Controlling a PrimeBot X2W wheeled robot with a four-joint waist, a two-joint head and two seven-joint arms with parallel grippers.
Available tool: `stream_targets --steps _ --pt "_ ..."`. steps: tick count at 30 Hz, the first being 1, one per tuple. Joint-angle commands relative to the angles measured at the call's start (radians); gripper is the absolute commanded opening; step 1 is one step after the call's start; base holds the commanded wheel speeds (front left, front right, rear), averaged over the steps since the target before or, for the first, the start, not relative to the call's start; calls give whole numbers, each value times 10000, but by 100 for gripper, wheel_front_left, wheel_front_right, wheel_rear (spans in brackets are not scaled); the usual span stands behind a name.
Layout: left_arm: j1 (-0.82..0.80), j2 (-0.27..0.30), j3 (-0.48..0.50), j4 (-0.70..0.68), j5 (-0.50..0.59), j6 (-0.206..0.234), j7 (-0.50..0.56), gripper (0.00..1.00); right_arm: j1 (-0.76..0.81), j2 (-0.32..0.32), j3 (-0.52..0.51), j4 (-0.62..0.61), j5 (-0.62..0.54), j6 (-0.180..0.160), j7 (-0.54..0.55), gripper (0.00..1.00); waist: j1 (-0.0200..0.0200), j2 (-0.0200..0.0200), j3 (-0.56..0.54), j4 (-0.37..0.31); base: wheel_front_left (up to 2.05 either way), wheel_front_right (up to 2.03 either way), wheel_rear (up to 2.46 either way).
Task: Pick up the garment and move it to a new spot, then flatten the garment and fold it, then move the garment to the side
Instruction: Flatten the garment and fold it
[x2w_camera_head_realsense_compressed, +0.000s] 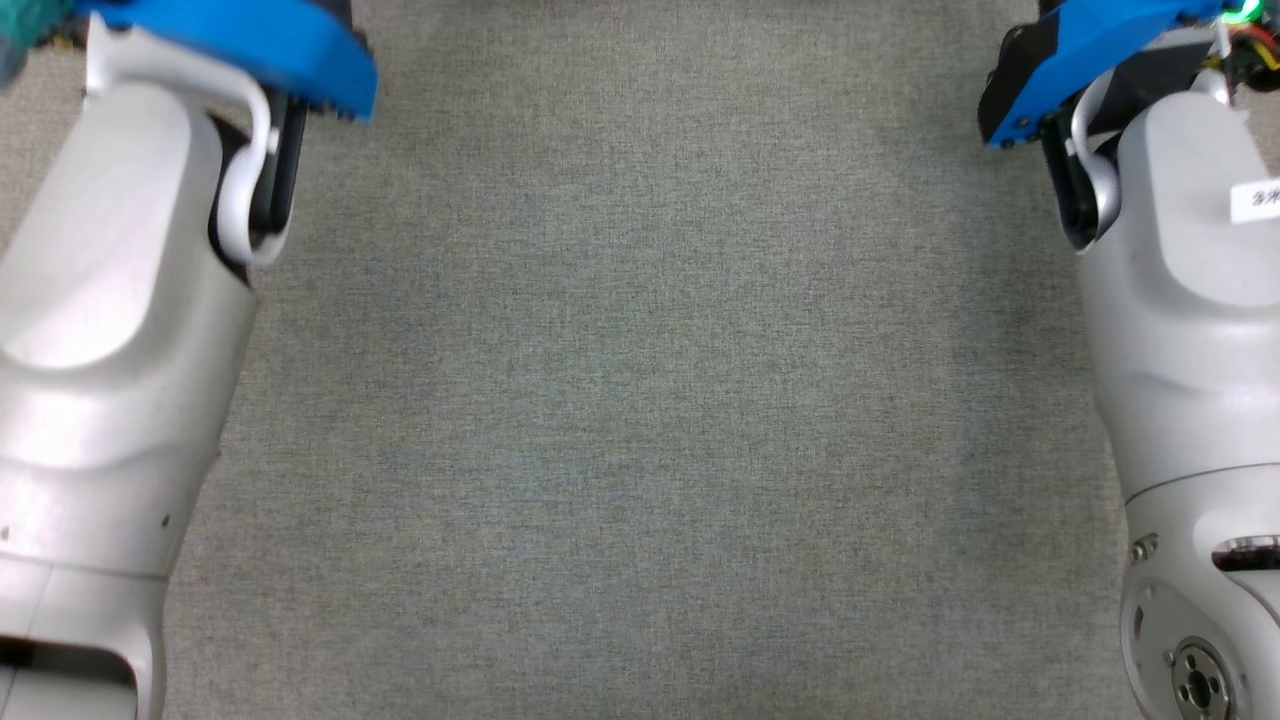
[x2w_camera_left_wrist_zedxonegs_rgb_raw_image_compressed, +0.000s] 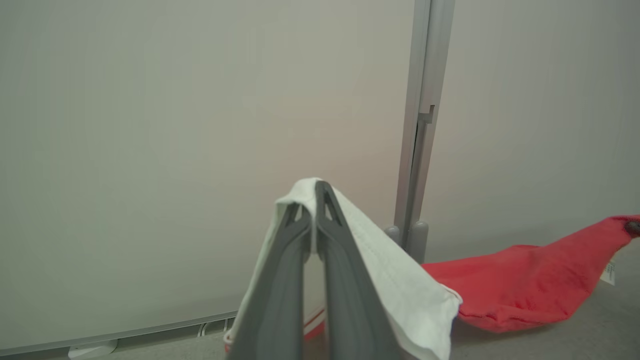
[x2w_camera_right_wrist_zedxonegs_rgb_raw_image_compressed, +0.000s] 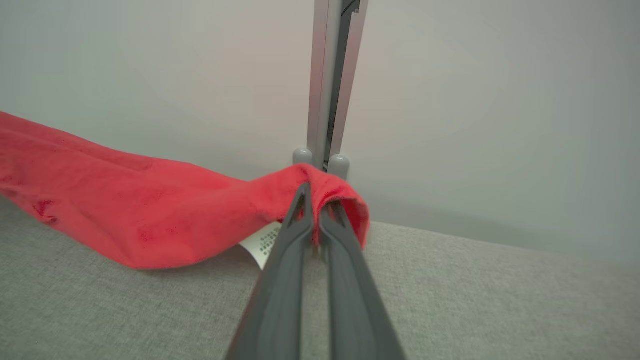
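Soft red garment hung slack between two pinching grippers.
Head view: left forearm and right forearm flanked the grey fabric surface. Left wrist view: the left gripper was clamped on the white hem. Right wrist view: the right gripper pinched the red edge by the care label. It looked light and floppy, so corners seemed the best hold.

No text can be read.
Blurred print is seen on a garment tag and a forearm sticker.

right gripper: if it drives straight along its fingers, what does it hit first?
Right gripper, shut on the garment, points at the foot of the grey partition post. Beyond the cloth it pinches, that post is likely first; depth is unclear.
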Motion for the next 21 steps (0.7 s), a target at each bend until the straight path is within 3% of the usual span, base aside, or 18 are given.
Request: stream_targets --steps 1,5,11,21 --pt "105 51 67 -93 -78 -44 -78 0 80 -26 15 12 76 1 -86 0 -2 0 -24 -15 0 0 0" --pt "1231 269 475 -842 -201 -84 -231 0 387 -19 289 181 582 1 -532 0 -2 0 -176 -91 0 0 0" --pt "3668 362 1662 -3302 -71 185 -257 0 1550 -12 771 -297 1963 1 -755 0 -2 0 -685 -131 0 0 0" --pt "8265 15 2812 -6682 350 599 -254 0 5189 -22 1439 -2832 3288 1 -685 0 -2 0 -2278 -115 0 0 0"
